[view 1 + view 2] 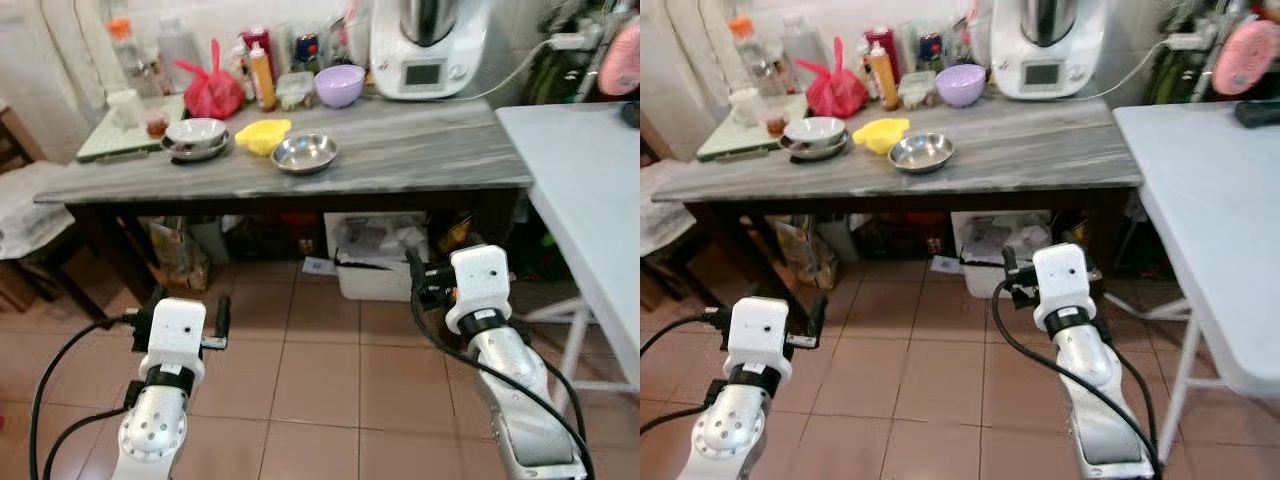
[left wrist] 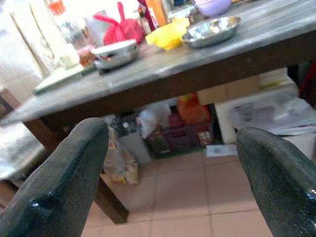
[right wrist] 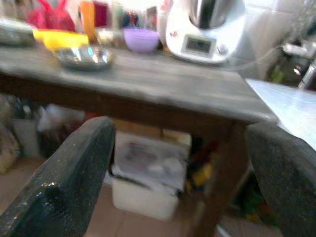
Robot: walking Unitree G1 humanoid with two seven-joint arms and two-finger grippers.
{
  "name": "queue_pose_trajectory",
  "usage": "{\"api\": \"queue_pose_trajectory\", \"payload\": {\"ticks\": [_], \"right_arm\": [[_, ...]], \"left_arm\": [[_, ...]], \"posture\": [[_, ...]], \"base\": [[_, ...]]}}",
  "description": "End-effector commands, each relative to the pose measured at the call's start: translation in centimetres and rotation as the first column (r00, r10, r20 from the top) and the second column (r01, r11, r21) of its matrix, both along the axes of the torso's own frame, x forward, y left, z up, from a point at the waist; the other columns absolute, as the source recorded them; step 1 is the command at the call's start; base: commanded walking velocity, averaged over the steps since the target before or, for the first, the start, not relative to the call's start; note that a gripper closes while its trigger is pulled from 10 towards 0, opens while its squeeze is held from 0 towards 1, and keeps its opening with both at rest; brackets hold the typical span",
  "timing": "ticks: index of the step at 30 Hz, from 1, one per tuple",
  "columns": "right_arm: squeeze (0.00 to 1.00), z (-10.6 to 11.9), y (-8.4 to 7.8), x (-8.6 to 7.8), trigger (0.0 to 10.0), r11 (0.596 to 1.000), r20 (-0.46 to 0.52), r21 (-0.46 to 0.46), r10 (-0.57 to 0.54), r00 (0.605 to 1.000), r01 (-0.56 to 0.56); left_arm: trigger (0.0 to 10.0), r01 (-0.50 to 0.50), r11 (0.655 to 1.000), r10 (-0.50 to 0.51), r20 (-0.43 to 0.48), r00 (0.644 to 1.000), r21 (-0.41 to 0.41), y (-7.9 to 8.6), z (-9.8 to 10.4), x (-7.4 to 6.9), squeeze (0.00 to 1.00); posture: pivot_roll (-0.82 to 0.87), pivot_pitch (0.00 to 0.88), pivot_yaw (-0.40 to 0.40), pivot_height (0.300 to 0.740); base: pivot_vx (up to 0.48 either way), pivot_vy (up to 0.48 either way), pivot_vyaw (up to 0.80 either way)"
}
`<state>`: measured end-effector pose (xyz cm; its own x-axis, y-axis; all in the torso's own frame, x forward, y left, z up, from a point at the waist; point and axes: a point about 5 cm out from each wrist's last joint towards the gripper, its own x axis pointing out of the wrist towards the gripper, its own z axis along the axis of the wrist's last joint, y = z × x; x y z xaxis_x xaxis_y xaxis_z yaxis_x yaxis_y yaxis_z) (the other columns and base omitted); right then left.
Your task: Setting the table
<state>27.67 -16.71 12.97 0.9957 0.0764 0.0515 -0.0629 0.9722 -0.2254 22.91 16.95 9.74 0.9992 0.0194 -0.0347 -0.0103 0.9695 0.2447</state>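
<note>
A grey wooden table stands ahead of me. On it are a steel bowl, a white bowl stacked on another steel bowl, a yellow bowl and a purple bowl. Both arms are held just above table height over the tiled floor, short of the table's front edge. My left gripper is open with nothing between its fingers and points at the table's left part. My right gripper is open and empty too, facing the table's right part.
A white kitchen machine, a red bag, bottles and a green board crowd the back of the table. Boxes and a white bin sit underneath. A white folding table stands close on the right, a chair on the left.
</note>
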Motion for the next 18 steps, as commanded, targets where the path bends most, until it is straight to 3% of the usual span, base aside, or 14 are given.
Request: {"api": "queue_pose_trajectory", "payload": {"ticks": [1,12,18], "right_arm": [[0.0,-0.4,0.7,0.0,10.0,0.999,-0.011,0.016,0.028,1.0,-0.028],[0.0,-4.0,-0.1,-2.0,10.0,0.999,-0.121,-0.007,0.036,0.992,-0.037],[0.0,-4.8,-0.5,-2.7,10.0,1.0,-0.144,-0.007,0.025,0.989,-0.026]], "left_arm": [[10.0,-0.02,1.0,0.02,-0.028,0.999,-0.004,0.7,-0.9,-0.2,0.0],[10.0,-0.026,1.0,0.027,-0.119,0.993,0.012,1.3,-4.7,-0.4,0.0],[10.0,-0.043,0.999,0.046,-0.138,0.989,0.023,1.7,-5.8,-0.9,0.0]], "posture": [[-0.07,0.046,0.108,0.74],[-0.08,0.052,0.127,0.74],[-0.09,0.059,0.131,0.74]], "base": [[0.0,0.0,0.0],[0.0,0.0,0.0],[0.0,0.0,0.0]]}}
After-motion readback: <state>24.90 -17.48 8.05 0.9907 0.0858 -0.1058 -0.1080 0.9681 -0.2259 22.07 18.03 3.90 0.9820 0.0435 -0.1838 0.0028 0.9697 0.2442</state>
